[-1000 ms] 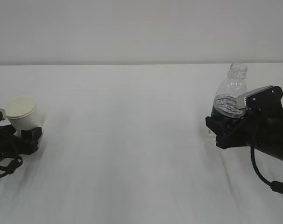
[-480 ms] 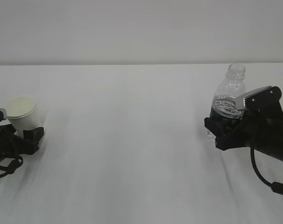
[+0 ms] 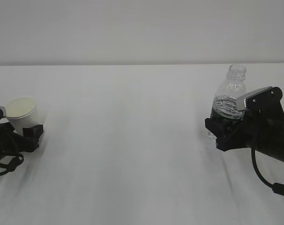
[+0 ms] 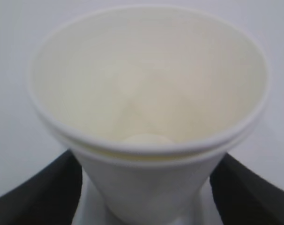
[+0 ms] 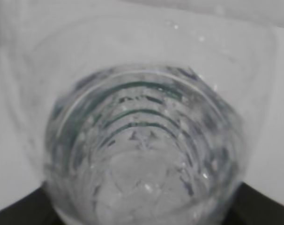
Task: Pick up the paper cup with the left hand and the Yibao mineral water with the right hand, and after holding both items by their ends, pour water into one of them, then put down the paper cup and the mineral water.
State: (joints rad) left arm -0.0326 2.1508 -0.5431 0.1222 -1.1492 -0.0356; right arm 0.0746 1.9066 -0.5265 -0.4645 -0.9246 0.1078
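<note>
At the left edge of the white table (image 3: 132, 140), the left hand (image 3: 25, 133) lies low and nearly level, its black body and looped cables resting close to the surface while its fingers (image 4: 34, 197) stand open on both sides of the lower part of the paper cup (image 3: 21, 112). The cup stands upright with its cream inside open to view; in the left wrist view the paper cup (image 4: 146, 112) fills the picture, rim toward the camera, with dark finger surfaces flanking its base. Near the right edge, the right hand (image 3: 224, 133) reaches in from the right, tilted slightly downward with its grey module on top, and clamps the Yibao mineral water (image 3: 230, 101) at the green label band near the bottom. The bottle stands upright, neck uncapped. The right wrist view looks closely at the ribbed clear wall of the Yibao mineral water (image 5: 142, 150).
</note>
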